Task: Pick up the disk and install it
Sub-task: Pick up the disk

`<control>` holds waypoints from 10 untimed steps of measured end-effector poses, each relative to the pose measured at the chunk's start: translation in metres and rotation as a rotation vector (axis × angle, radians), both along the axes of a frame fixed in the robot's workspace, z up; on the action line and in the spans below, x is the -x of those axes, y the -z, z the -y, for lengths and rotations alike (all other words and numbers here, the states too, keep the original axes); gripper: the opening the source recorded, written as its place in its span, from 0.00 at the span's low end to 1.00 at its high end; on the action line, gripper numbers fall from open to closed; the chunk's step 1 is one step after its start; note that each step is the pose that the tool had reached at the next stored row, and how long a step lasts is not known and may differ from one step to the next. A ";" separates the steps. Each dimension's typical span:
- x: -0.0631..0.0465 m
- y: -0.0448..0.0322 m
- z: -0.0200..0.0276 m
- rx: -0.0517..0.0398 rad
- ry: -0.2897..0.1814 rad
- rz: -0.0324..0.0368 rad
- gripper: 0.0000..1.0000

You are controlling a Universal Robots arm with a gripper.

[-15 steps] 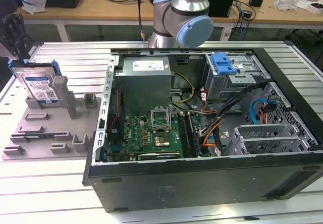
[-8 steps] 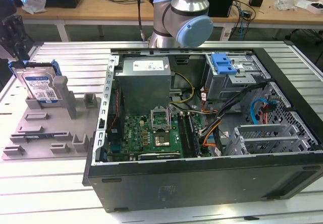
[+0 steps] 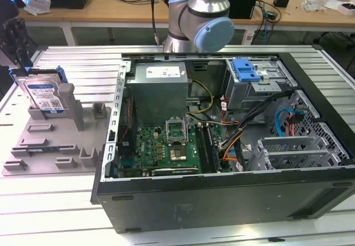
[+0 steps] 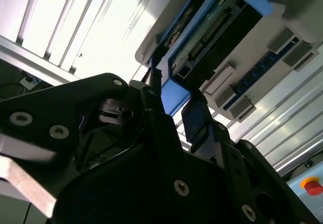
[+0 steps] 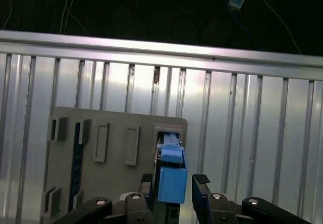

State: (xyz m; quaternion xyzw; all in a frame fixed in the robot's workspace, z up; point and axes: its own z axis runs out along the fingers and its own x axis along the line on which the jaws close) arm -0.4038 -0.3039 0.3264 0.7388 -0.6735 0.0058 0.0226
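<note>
Pick-up step, by my reading; nothing installed yet.

The disk (image 3: 44,93) stood on edge in a slot of the grey fixture (image 3: 50,141), label facing the room. The fixture sat on the slatted table (image 3: 55,218), at the exterior view's left and just beside the open computer case (image 3: 222,201).

The gripper (image 5: 173,181) hung directly over the disk's upper end. Its fingers (image 5: 201,179) straddled the blue carrier (image 4: 174,95), one on each side. They were set narrow but not clamped. In the first wrist view one finger looked to be touching the carrier, while a thin gap showed at the other.

The disk was seated in its slot, not lifted.

My judgement is that the grasp calls for both fingers meeting the carrier's sides squarely, since a lopsided pinch could tip the disk in the slot. The drive cage (image 3: 249,85) inside the case lay well apart from the disk, across the case.
</note>
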 end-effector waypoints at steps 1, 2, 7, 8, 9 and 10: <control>0.000 0.0004 0.0000 0.0000 0.000 0.0003 0.44; 0.000 0.0007 0.0000 -0.0003 0.000 0.0008 0.44; 0.000 0.0013 0.0001 0.0001 0.000 0.0002 0.44; 0.000 0.0014 0.0001 0.0001 0.000 0.0002 0.45; 0.000 0.0016 0.0001 0.0000 0.000 0.0003 0.51; 0.000 0.0018 0.0002 0.0000 0.000 0.0003 0.51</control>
